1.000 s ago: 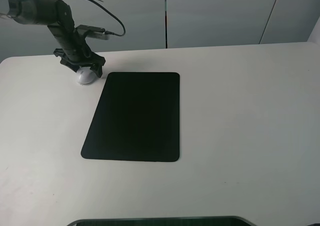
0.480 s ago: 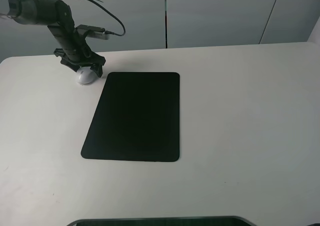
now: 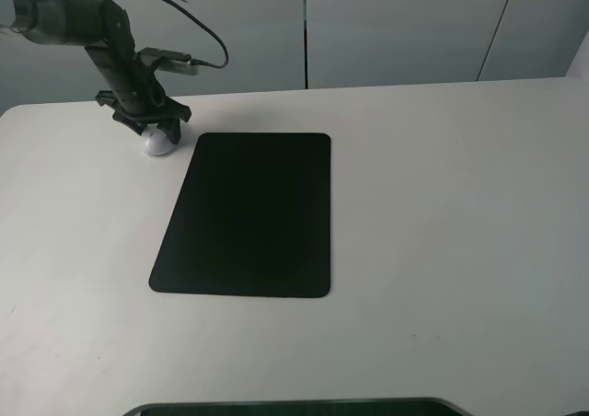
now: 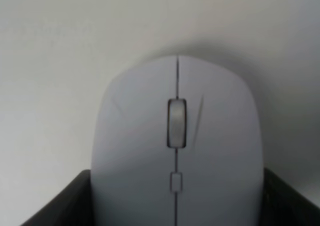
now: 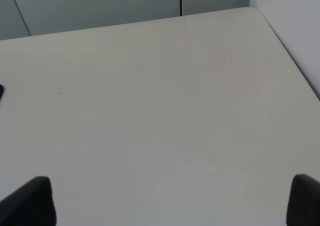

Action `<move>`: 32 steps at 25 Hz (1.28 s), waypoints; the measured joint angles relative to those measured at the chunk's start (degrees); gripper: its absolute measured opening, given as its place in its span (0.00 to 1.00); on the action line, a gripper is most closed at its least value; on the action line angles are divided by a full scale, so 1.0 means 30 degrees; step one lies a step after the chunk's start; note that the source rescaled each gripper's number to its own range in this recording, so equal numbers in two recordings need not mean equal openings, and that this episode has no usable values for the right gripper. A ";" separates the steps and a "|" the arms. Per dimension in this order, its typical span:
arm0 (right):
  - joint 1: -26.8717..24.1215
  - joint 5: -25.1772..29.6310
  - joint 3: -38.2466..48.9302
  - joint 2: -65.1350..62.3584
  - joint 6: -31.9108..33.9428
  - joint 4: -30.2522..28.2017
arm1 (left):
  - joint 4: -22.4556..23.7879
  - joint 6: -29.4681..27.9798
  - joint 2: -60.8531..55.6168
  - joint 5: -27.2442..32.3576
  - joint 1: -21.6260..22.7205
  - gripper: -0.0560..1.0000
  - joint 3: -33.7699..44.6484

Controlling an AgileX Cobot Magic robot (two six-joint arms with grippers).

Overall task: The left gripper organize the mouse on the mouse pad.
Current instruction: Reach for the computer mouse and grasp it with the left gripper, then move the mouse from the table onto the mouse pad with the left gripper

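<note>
The white mouse (image 3: 158, 142) lies on the table just beyond the far left corner of the black mouse pad (image 3: 248, 213), off the pad. My left gripper (image 3: 152, 129) is down over it. In the left wrist view the mouse (image 4: 177, 146), scroll wheel up, fills the gap between the black fingers (image 4: 65, 206), which press against its two sides. My right gripper (image 5: 170, 201) stands open over bare table, its fingertips (image 5: 30, 201) far apart. It does not show in the exterior high view.
The white table (image 3: 442, 204) stretches wide to the right of the pad. Grey wall panels rise behind its far edge. A dark curved object (image 3: 294, 407) pokes in at the near edge. A cable loops from the left arm.
The left gripper's fingers have drawn in around the mouse and sunk slightly lower over it. Mouse and pad stay in place.
</note>
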 joint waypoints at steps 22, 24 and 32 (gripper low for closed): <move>0.0000 0.0000 0.0000 0.0000 0.0076 0.0000 | 0.0089 -0.2325 0.0051 0.2953 0.0077 0.05 -0.1496; 0.0000 0.0000 0.0000 0.0000 0.0076 0.0000 | 0.0303 -0.3286 -0.0131 0.3350 0.0077 0.05 -0.1496; 0.0000 0.0000 0.0000 0.0000 0.0115 0.0000 | 0.1425 -0.5889 -0.0761 0.4751 -0.0978 0.05 -0.1496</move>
